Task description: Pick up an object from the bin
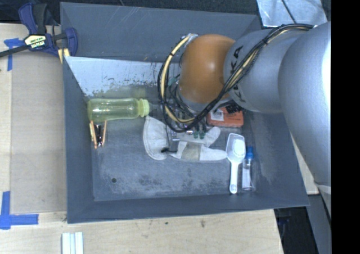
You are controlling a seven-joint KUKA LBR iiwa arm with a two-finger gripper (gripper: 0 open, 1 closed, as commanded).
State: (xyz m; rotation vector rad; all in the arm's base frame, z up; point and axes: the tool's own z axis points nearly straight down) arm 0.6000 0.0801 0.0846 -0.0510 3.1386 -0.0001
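White crumpled cloth (156, 141) in the middle of the bin (76, 146), right under the hand (173, 145), its opening impossible to tell.

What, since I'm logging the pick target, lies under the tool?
A crumpled white cloth lies under the tool; the arm covers the cloth's upper part.

Grey bin (140, 182): pale bottle (115, 109) (on its side), white cloth (154, 139), white scoop (235, 160)

Dim light, glare on back wall of bin (112, 73), shadow under arm (281, 67)
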